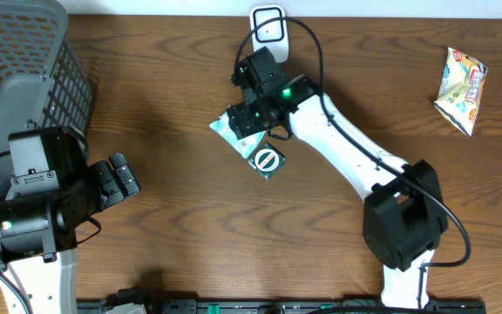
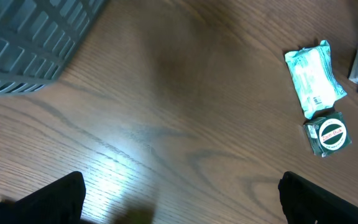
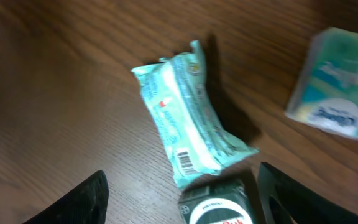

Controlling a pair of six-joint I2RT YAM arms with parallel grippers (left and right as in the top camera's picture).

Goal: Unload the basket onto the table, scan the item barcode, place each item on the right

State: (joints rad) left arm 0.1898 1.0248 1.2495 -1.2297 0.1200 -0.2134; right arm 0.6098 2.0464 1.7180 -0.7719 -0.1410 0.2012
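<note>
while our left gripper (image 2: 182, 180) hovers spread and empty at the near left, a green box (image 2: 328, 135) lies on the desk (image 1: 177, 222), touching the teal packet (image 3: 182, 121) just beyond, barcode up, under our right gripper (image 3: 182, 183), spread and empty.

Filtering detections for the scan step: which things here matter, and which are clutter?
Job: mint packet with barcode; right gripper, open over it; white device at far edge, maybe the scanner.
Lying about: dark green box, snack bag, grey basket, teal box.
</note>
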